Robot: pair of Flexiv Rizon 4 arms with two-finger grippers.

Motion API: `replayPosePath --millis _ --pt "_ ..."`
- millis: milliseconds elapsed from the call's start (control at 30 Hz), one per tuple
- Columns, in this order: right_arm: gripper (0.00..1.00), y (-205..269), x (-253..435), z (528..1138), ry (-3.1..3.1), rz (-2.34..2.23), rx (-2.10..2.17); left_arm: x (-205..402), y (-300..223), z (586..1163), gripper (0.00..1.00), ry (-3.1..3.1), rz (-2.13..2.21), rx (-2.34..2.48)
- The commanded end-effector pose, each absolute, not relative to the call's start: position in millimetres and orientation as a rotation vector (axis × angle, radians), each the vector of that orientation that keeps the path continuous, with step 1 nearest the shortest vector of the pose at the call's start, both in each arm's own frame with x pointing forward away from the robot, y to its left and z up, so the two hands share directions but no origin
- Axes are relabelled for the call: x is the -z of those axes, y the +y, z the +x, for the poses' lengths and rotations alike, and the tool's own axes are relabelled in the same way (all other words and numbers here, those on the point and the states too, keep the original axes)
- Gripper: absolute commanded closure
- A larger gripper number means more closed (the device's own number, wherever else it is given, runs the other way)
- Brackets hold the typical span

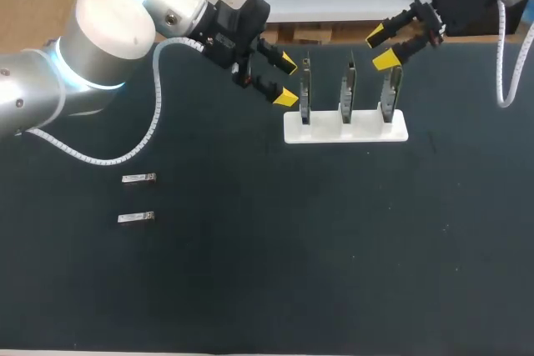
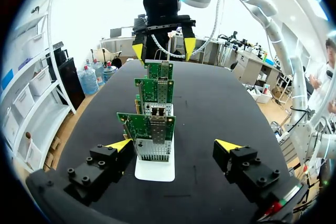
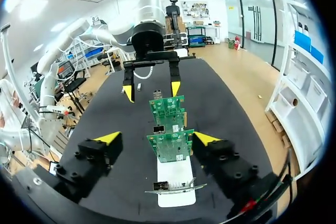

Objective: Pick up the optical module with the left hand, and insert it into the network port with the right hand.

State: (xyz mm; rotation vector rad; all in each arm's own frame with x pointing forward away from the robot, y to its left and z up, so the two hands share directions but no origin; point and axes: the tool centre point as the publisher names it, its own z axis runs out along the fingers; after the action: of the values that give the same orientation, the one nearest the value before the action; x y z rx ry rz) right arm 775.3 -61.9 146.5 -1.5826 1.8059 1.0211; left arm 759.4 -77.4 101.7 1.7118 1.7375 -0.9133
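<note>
A: Where are the optical modules?
B: 2 lie flat on the table (image 1: 267, 289), toward my left: the far optical module (image 1: 138, 178) and the near optical module (image 1: 136, 218), one just beside the other. Neither is held.
A: And the hands?
B: The left hand (image 1: 287, 80) has its fingers spread wide with nothing between them. It is just beside the left card (image 1: 305, 93) of the 3 upright in the white stand (image 1: 345, 129), well apart from the modules. The right hand (image 1: 381, 47) is also spread and empty, at the top of the right card (image 1: 390, 89). I cannot tell whether it touches.
A: So the pick-up is not begun?
B: I judge not. The left hand should back clear of the card, travel to 1 module and come down above it.
A: How should it grip?
B: Turn the wrist so the fingers span the module's short width. Close on the long sides near 1 end, leaving the other end free for the right hand. Descend gently, because the module is thin and the tips may scrape the table or nudge its neighbour.
A: And the port?
B: A metal port cage (image 2: 157, 127) shows on the nearest card in the left wrist view.
</note>
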Motion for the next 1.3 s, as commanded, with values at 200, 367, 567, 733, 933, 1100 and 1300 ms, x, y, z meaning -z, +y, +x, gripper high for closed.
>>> replayPosePath --millis 200,367,567,733,933,1100,1300 --pt "0.0 -62 -147 774 1.805 -1.58 -1.017 -102 -78 762 0.0 1.742 1.717 0.915" --pt "0.0 -62 -147 774 1.805 -1.58 -1.017 -105 -76 760 0.0 1.709 1.753 0.913" --pt "0.0 -62 -147 774 1.805 -1.58 -1.017 -110 -62 752 0.0 1.726 1.829 0.806" --pt "0.0 -62 -147 774 1.805 -1.58 -1.017 -117 -35 740 0.0 1.764 1.883 0.648" --pt "0.0 -62 -147 774 1.805 -1.58 -1.017 -114 9 729 0.0 1.888 1.854 0.492" --pt "0.0 -62 -147 774 1.805 -1.58 -1.017 -107 43 716 0.0 1.959 1.866 0.332" --pt "0.0 -62 -147 774 1.805 -1.58 -1.017 -96 77 698 0.0 2.021 1.907 0.203"
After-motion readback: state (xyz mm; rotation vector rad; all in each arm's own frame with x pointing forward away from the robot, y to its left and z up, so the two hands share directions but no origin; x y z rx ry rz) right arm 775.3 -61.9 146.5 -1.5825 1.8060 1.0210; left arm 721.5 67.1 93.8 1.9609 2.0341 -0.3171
